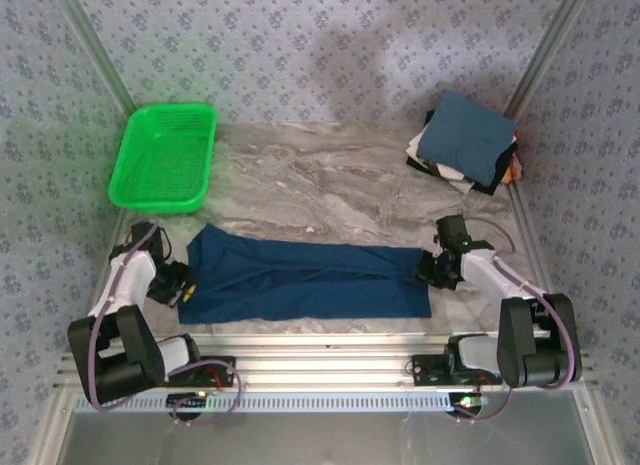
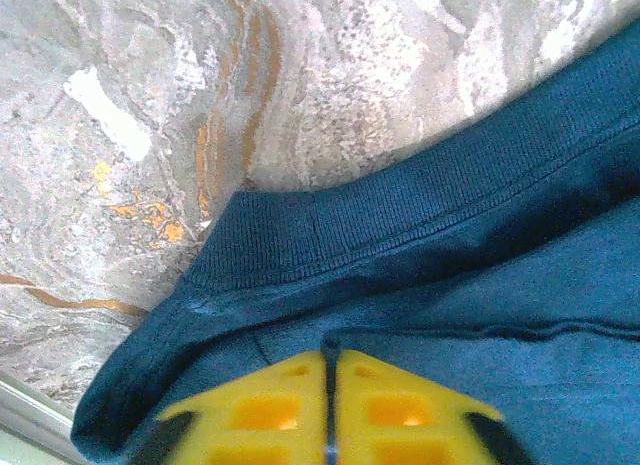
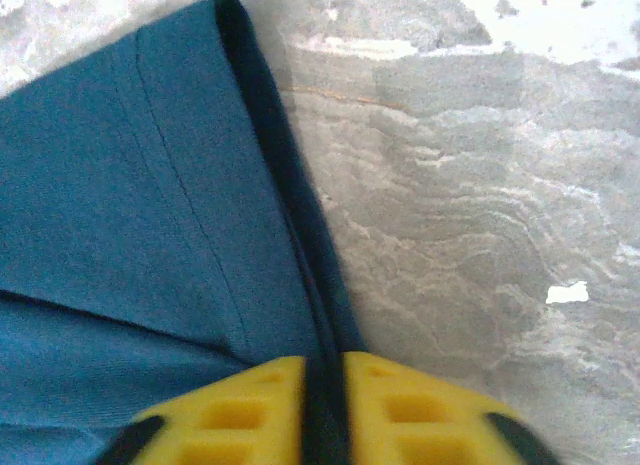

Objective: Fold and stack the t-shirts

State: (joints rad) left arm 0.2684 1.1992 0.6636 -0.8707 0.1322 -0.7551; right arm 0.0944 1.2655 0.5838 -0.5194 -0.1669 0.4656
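Yellow fingertips of the left gripper [image 2: 330, 360] sit closest, pressed together with a thin dark line of cloth between them. We read that as pinching the collar end of the navy shirt [image 2: 420, 275]. The right gripper [image 3: 323, 370] is likewise closed on a dark fold of cloth at the hem end. The shirt lies flat on the table [image 1: 330, 175] as a long band, its long axis running left to right, one end at each gripper. The next move, we judge, lets go of both ends. The stack of folded shirts [image 1: 465, 143] sits far right, nearer the right arm. The green basket [image 1: 165, 155] sits far left.
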